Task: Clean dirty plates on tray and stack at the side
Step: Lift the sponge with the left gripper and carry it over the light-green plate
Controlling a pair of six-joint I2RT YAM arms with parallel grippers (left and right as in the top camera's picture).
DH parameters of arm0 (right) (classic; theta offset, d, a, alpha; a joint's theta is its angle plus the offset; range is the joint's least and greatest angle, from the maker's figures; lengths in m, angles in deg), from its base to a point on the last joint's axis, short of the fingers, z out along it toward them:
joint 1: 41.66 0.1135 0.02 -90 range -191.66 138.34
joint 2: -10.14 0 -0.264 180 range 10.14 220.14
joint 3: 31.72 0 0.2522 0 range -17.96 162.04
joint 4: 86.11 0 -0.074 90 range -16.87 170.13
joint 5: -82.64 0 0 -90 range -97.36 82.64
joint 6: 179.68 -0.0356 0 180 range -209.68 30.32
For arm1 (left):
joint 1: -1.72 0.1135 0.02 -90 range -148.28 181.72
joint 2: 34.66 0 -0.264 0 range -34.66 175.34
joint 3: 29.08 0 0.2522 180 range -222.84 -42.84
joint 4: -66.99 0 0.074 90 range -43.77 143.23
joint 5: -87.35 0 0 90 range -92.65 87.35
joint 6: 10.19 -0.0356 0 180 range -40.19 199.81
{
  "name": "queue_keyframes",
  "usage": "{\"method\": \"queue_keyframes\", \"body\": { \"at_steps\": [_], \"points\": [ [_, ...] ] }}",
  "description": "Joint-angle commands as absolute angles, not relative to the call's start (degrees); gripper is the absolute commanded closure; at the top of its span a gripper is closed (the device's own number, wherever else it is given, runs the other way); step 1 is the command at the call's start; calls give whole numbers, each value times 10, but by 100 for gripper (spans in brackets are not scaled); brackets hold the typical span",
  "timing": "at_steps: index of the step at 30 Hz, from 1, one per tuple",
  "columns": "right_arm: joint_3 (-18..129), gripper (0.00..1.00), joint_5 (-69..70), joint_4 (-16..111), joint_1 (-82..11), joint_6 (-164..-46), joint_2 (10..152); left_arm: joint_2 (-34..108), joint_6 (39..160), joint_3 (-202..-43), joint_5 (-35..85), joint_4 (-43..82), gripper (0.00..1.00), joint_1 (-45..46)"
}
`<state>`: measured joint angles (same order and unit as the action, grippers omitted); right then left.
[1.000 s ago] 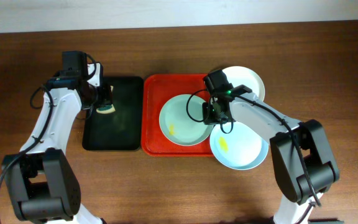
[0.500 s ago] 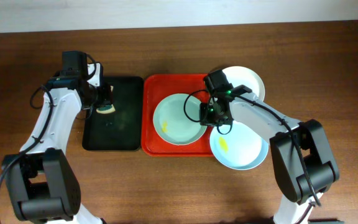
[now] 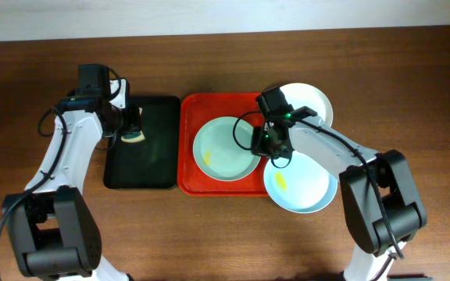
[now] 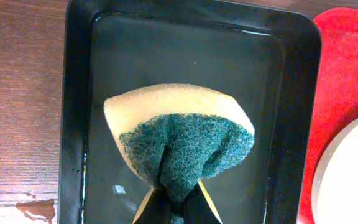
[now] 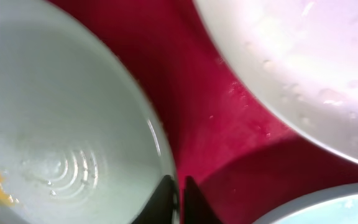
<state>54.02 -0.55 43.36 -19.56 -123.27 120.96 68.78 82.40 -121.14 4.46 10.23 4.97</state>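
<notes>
Left gripper (image 4: 178,208) pinching sponge (image 4: 179,134), plate (image 3: 225,148) on tray (image 3: 192,109)

Table (image 3: 412,70) — wood, grain showing, dull sheen.
Red tray (image 3: 209,105): plastic, smooth, shining glossily.
Black tray (image 3: 151,168): smooth plastic, glistening wet.
Sponge (image 4: 179,124) — soft yellow foam backing coarse green scouring fibre.
3 plates (image 3: 225,148): smooth, glossy, reflecting light.

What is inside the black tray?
A yellow-and-green sponge, pinched by the left gripper, is held above the black tray, not inside it. The tray floor looks wet and shiny. The part under the sponge is hidden.
</notes>
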Motion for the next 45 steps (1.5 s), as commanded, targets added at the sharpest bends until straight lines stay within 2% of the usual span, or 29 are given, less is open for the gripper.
{"method": "queue_keyframes", "body": {
  "at_steps": [1,2,3,4,5,7,11,17,20,30,34,38,40,43,45],
  "points": [
    [536,81,-40,435,-200,-1241,1201,685,815,-1204,55,113,100,48],
    [536,75,-42,436,-200,-1241,1201,685,815,-1201,55,117,100,48],
    [536,59,-43,439,-200,-1241,1201,685,815,-1195,55,123,100,48],
    [536,58,-43,443,-200,-1241,1201,685,815,-1192,55,126,100,48],
    [536,59,-43,448,-200,-1241,1201,685,815,-1188,55,131,100,48],
    [536,71,-42,455,-200,-1241,1201,685,815,-1187,55,132,100,48],
    [536,81,-43,457,-200,-1240,1201,685,815,-1187,55,133,100,48],
    [536,86,-45,457,-199,-1229,1202,685,815,-1187,55,133,100,48],
    [536,93,-44,457,-199,-1230,1202,685,815,-1187,55,133,100,48],
    [536,96,-44,440,-199,-1230,1202,685,815,-1187,55,134,100,48],
    [536,96,-44,437,-199,-1267,1202,685,815,-1187,54,134,100,39],
    [536,96,-42,430,-198,-1227,1202,685,814,-1187,49,137,100,29],
    [536,93,-42,431,-198,-1205,1202,685,814,-1187,49,137,100,29],
    [536,70,-51,434,-199,-1199,1202,685,812,-1187,49,138,100,29],
    [536,66,-63,442,-199,-1199,1202,685,812,-1187,49,138,100,29]
  ]
}}
